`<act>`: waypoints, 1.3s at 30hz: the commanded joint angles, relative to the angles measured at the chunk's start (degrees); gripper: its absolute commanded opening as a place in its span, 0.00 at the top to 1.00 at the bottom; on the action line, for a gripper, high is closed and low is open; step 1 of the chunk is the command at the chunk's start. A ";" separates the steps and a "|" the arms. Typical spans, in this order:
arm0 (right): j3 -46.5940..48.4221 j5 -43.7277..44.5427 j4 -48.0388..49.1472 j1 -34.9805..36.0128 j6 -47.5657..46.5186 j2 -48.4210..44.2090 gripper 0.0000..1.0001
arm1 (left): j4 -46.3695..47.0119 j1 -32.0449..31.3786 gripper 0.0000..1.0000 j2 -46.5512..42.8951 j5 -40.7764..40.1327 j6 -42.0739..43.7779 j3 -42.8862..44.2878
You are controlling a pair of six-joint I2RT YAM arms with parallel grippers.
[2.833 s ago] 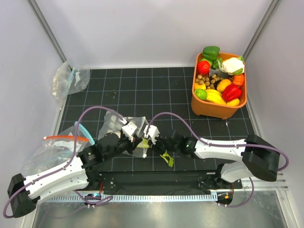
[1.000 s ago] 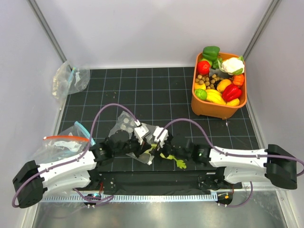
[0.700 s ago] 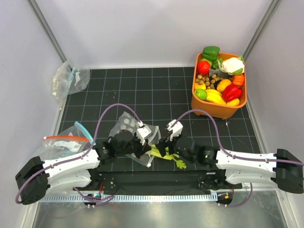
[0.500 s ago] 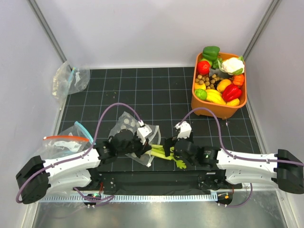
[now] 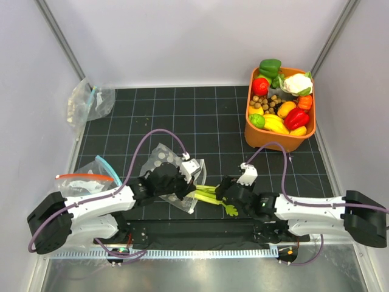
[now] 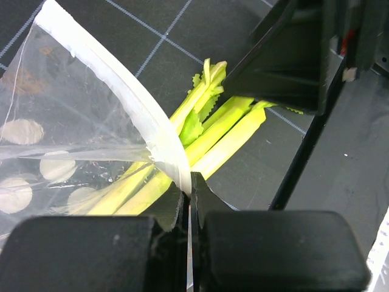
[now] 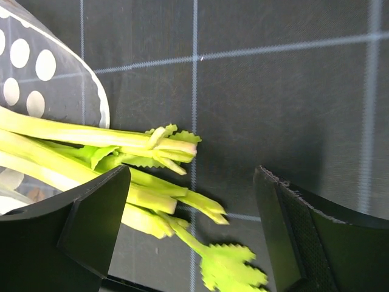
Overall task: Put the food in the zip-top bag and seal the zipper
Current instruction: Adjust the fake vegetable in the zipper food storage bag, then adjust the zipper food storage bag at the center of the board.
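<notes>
- The two arms lie low along the near edge of the surface (image 5: 200, 115), and their grippers almost meet in the middle.
- The left gripper (image 6: 188, 201) is clamped shut on the lip of the zip-top bag (image 5: 161, 163) and holds the mouth lifted. The right gripper (image 5: 227, 188) stands wide open with a finger on either side of the leafy end, gripping nothing.
- The bag lies near the arms, just left of centre, with its mouth facing right. The celery (image 5: 206, 194) is about halfway in: the pale stalks sit under the dotted film and the leafy end is out on the surface.
- The step in hand looks like getting the rest of the stalk inside. I would close on the stalks just behind the leaves, then push low along the stalk's own line so it slides under the raised lip. The left side should hold that lip up (the film looks limp and likely to fold over).
- The zipper (image 6: 115, 82) arcs pale across the stalks. Any leaf lying over it would probably spoil the seal, so everything should be clear of it before pressing.
- Plain pale walls close the space on three sides, with metal posts in the far corners.
- The surface is a black mat with a thin grid.
- An orange bin (image 5: 276, 141) of toy produce sits at the far right.
- Two spare bags lie at the left, one with a teal strip (image 5: 85, 100) and one with a red-orange strip (image 5: 76, 182).
</notes>
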 commanded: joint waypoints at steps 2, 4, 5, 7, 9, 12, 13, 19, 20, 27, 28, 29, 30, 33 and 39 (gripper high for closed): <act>-2.04 -2.99 15.76 -0.46 6.00 6.53 0.12 | 1.30 -0.27 1.00 0.30 0.64 1.89 2.49; -2.40 -4.23 19.39 -0.46 7.23 9.53 0.13 | 1.30 -0.35 1.00 0.56 0.64 2.07 2.67; -2.75 -4.67 22.71 -0.46 7.50 12.06 0.16 | 1.30 -0.44 1.00 0.74 0.82 2.16 2.76; -2.84 -5.64 26.16 -0.46 7.68 14.98 0.21 | 1.30 -0.62 1.00 1.18 0.99 2.25 2.93; -2.14 -5.03 28.81 -0.46 6.98 18.15 0.44 | 1.21 -0.70 1.00 1.88 1.43 2.33 3.19; 0.06 -3.10 28.64 -0.46 3.48 19.56 0.67 | 1.04 -0.97 1.00 2.50 1.78 2.42 3.37; 0.67 -1.61 28.03 -0.46 2.59 19.30 0.81 | 1.04 -1.06 1.00 2.59 1.87 2.60 3.37; 4.72 2.18 24.07 -0.46 -7.07 15.70 0.99 | 0.60 -1.58 0.99 4.25 2.31 2.77 4.16; 5.33 2.70 23.45 -0.46 -8.13 15.00 0.99 | 0.34 -1.50 0.99 4.61 2.75 2.95 4.42; 7.35 5.16 21.17 -0.64 -17.63 9.20 0.99 | -0.81 -2.37 1.00 7.42 6.26 4.00 6.09; 7.71 5.60 20.12 -0.73 -17.80 8.76 0.99 | -0.81 -2.64 1.00 7.25 6.27 3.92 6.18; 8.93 6.04 16.54 -0.82 -17.11 7.79 0.98 | -0.81 -2.73 1.00 7.07 6.01 4.00 6.10; 9.55 7.79 14.07 -0.99 -15.88 7.52 0.88 | -0.89 -2.73 1.00 6.90 4.70 3.92 6.01; 9.29 9.12 10.00 -0.99 -12.28 6.29 0.19 | -0.90 -2.73 1.00 5.93 3.28 3.92 5.66; 9.37 0.71 7.02 -0.99 -25.21 5.94 0.02 | -1.42 -2.73 1.00 5.93 2.23 3.74 5.57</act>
